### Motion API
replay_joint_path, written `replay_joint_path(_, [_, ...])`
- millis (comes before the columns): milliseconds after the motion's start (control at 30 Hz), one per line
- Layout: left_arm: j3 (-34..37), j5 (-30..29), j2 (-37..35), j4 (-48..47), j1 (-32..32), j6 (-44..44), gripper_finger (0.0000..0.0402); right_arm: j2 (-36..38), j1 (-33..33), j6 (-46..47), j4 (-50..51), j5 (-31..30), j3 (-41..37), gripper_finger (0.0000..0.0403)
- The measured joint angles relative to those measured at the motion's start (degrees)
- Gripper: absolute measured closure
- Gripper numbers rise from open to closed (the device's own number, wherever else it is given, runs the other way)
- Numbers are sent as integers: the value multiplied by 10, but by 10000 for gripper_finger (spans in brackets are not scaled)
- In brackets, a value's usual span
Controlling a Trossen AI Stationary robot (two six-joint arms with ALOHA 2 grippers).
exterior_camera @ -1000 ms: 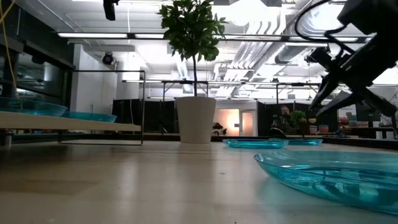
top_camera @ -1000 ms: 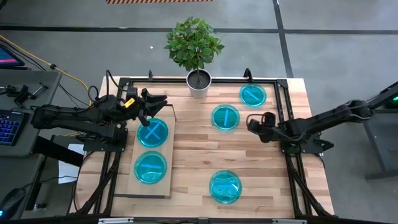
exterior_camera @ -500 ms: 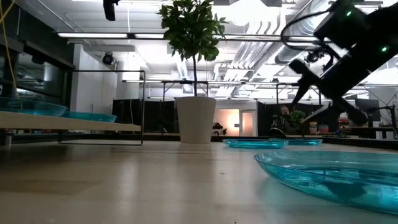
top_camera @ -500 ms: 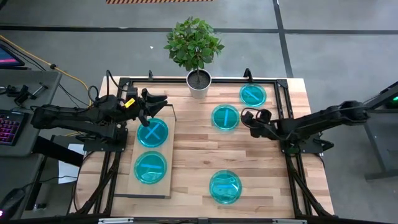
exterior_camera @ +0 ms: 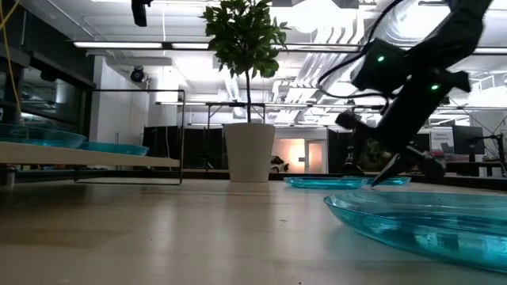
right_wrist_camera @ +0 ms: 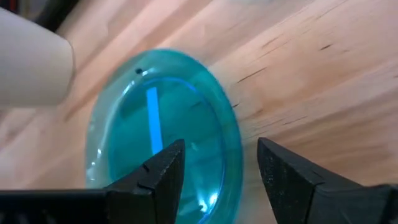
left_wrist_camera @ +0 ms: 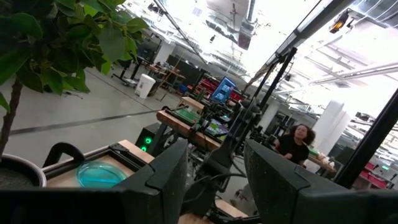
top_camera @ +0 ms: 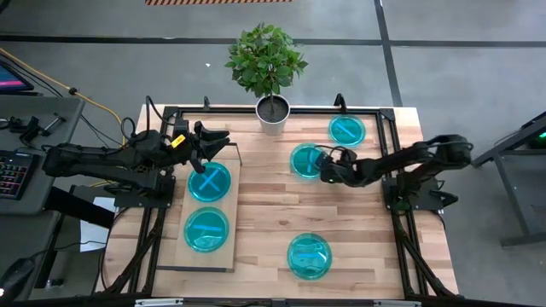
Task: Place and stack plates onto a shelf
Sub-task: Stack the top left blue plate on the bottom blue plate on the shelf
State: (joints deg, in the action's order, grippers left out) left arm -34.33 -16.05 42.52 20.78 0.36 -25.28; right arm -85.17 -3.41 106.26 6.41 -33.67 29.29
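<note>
Butcher-block tabletop (top_camera: 273, 213), as you saw it from above:

- left gripper (top_camera: 220, 141), fingers apart, over the far end of the shelf (top_camera: 175, 243), which carried two plates (top_camera: 209, 182).
- plant pot (top_camera: 273, 115) at the far edge.
- right gripper (top_camera: 325, 167), fingers apart, at the rim of the middle plate (top_camera: 307, 160); only its wrist view showed the fingers straddling that rim.
- two more plates on the table.

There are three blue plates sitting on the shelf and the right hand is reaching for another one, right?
Not quite. The high view shows two plates on the shelf, not three. The right hand is indeed open at the edge of another plate on the table.
</note>
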Motion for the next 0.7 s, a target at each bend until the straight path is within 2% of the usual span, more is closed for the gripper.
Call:
replay_joint_path(167, [0,0,0,0,0,0,255,-52,-6,-9,-3,1,24,218])
replay_joint_path(267, [0,0,0,-2,0,0,255,-67,-6,-8,-6,-1,28,231])
replay_joint_path(367, [0,0,0,-4,0,0,255,-72,-8,37,13,4,28,279])
replay_joint_path(500, [0,0,0,-5,0,0,255,-70,-7,52,39,12,27,382])
replay_joint_path(700, [0,0,0,-5,0,0,255,-35,-4,11,51,22,24,400])
